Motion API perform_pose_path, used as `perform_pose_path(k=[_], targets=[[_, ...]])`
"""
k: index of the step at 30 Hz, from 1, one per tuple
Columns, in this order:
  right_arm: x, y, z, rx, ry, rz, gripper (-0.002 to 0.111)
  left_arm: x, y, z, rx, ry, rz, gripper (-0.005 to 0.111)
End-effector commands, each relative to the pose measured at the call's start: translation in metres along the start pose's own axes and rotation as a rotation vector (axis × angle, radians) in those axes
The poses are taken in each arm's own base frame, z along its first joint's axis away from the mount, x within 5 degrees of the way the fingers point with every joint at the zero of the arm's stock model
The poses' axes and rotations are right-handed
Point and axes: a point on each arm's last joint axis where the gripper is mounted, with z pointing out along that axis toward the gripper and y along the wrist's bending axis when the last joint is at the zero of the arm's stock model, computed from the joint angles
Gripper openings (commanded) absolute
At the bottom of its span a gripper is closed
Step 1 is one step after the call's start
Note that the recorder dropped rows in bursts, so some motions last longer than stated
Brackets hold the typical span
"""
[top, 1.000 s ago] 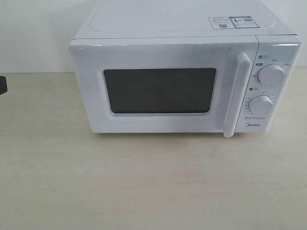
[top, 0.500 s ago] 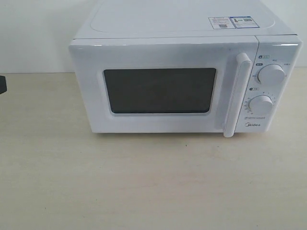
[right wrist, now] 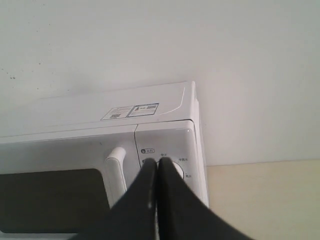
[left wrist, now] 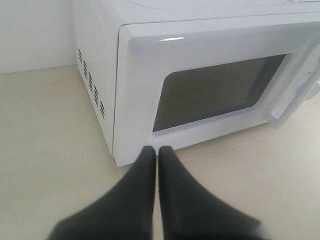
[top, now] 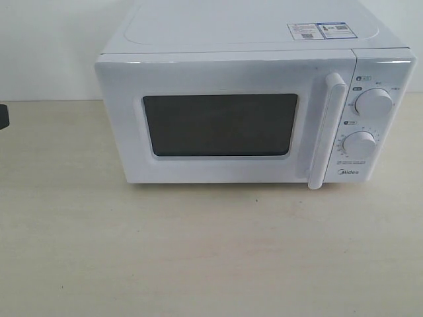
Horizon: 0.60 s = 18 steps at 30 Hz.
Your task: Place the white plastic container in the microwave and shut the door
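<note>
Container: not in sight in any of the three views; where it lies cannot be told.
Dark shape (top: 3, 117): one, at the far left edge of the exterior view, cut off by the frame; what it is cannot be told.
Table (top: 198, 257): one pale wooden top, bearing the microwave.
Left gripper (left wrist: 156, 150): one; its two black fingers (left wrist: 142, 175) are pressed together with nothing between them. It is well above the table, pointing at the microwave's front left bottom corner.
Slots (left wrist: 91, 82): a slanting run of small vents on the microwave's left side wall, too small to count with certainty.
Microwave (top: 251, 39): one, white, standing square on the table against a white wall (top: 53, 46).
Door (top: 125, 119): one, closed, flush with the front.
Window (top: 220, 124): one dark rectangle in the door. Nothing can be made out through it, so what the cavity holds cannot be told.
Handle (top: 327, 132): one upright white bar at the door's right edge.
Dials: two, round and white, one above the other on the right panel, upper (top: 374, 102) and lower (top: 360, 144).
Stickers: two, side by side on the top near the right front, one pale (top: 303, 31) and one bluish (top: 336, 30).
Right gripper (right wrist: 156, 162): one; its two black fingers (right wrist: 145, 195) are pressed together, holding nothing. In the wrist view the tips lie in front of the upper dial; whether they touch it cannot be told.
</note>
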Motion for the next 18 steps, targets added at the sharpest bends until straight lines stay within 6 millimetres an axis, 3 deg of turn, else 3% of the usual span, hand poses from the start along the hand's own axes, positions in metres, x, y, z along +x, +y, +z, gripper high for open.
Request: perform_pose_path(k=[1, 8, 12, 18], targets=[[-0.001, 0.0, -0.005, 0.0, -0.028, 0.05, 0.0, 0.001, 0.0, 0.0, -0.002, -0.005, -0.005, 0.004], [-0.004, 0.006, -0.013, -0.073, -0.064, -0.011, 0.0, 0.001, 0.0, 0.0, -0.002, -0.005, -0.005, 0.004], [0.006, 0.011, -0.013, -0.135, 0.042, -0.057, 0.0, 0.001, 0.0, 0.0, -0.002, -0.005, -0.005, 0.004], [0.017, 0.004, -0.02, -0.056, 0.157, 0.006, 0.0, 0.001, 0.0, 0.0, -0.002, -0.005, -0.005, 0.004]])
